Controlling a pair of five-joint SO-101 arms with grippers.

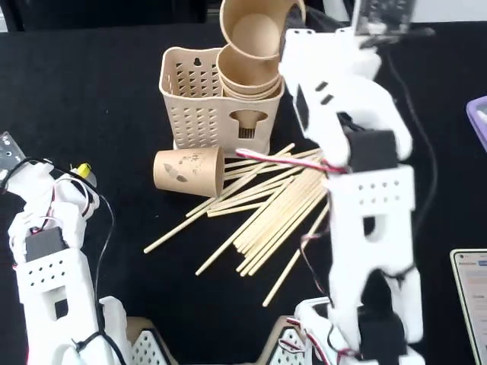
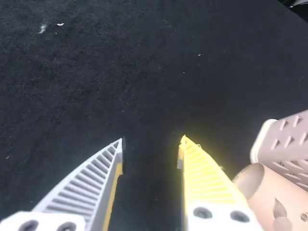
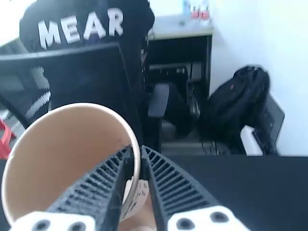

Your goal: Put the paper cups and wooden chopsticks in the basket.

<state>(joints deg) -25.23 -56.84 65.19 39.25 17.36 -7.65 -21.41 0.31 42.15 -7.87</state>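
The right gripper's [image 3: 137,150] fingers [image 3: 166,185] were pressed nearly together, pinching the rim of a paper cup [image 3: 62,154] with one finger inside the wall and one outside. In the high view that held cup [image 1: 259,30] hung tilted, mouth up toward the camera, directly over the stack of cups [image 1: 247,80] already nested in the basket [image 1: 194,103]; whether it touched the stack could not be told. The basket stood upright on the black table [image 1: 99,84], and the right arm [image 1: 358,152] rose just beside it.

The left gripper's [image 2: 151,142] fingers [image 2: 202,168] were spread with nothing between them, hanging over bare table; the basket's corner and a cup lying on its side were just beside the yellow finger in that wrist view. From above, this arm [image 1: 46,251] sat low, well apart from the basket.

The lying cup [image 1: 189,171] rested on the table just in front of the basket; the wooden chopsticks [image 1: 266,205] lay loose on the table in a fanned pile, between that cup and the right arm's base, some ends close to the cup.

A phone [image 1: 472,296] lay at the table's edge; a black backpack [image 3: 240,106] sat in the room behind.
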